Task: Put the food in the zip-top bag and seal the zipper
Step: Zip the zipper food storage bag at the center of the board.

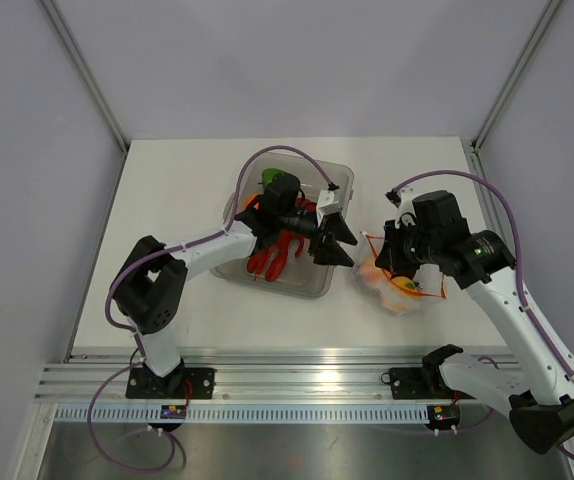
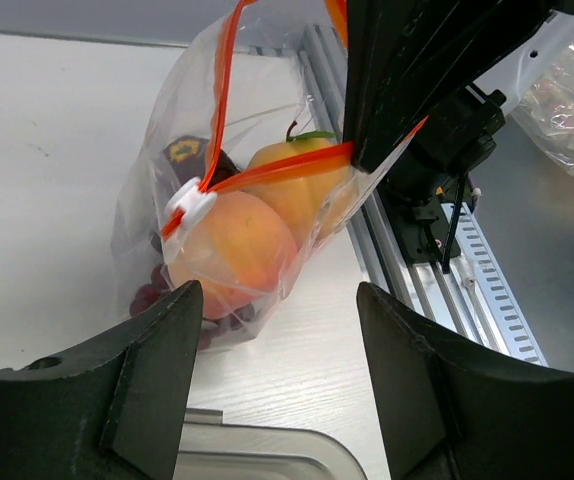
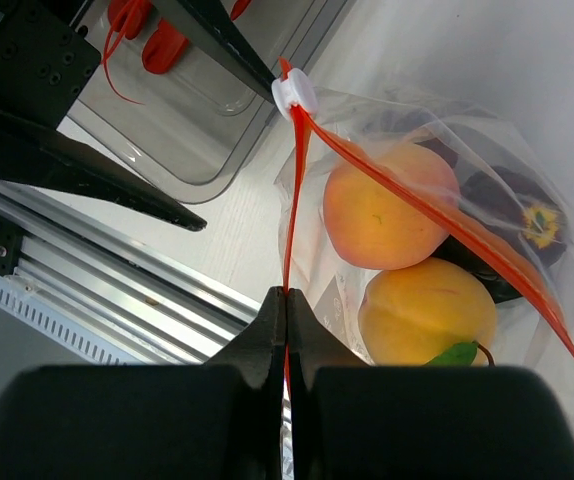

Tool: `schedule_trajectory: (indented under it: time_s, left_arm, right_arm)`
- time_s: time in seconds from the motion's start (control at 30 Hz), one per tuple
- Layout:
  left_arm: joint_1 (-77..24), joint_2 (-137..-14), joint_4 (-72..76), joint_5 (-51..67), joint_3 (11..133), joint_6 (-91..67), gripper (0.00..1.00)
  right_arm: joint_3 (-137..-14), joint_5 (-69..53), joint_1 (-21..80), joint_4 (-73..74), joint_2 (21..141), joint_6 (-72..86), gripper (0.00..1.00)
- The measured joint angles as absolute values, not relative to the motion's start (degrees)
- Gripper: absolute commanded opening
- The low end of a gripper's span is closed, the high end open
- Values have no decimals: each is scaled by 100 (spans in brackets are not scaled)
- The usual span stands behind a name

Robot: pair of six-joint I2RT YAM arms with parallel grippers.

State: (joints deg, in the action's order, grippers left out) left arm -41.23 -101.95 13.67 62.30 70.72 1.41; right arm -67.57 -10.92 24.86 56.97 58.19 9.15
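Here, the zip-top bag [image 1: 399, 290] lies right of the tray [image 1: 312, 285], its zipper [image 3: 294, 200] clamped in the right gripper [image 3: 287, 297], while the left gripper [image 2: 275, 295] — jaws apart — faces the white slider [image 2: 189, 205] at the zipper's nearer end.

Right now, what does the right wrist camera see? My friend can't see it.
The right gripper pinches the red-orange zipper of the clear zip-top bag. Inside are a peach, a yellow fruit and a dark plum; a white slider sits at the zipper's top.
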Motion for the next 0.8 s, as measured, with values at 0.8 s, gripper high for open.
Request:
schedule_trajectory:
  time_s: [0.8]
  left_arm:
    - [-4217, -10519, 2263, 5752, 7273, -368, 49]
  right_arm:
    - [-6792, -1175, 2486, 5837, 5819, 915, 0]
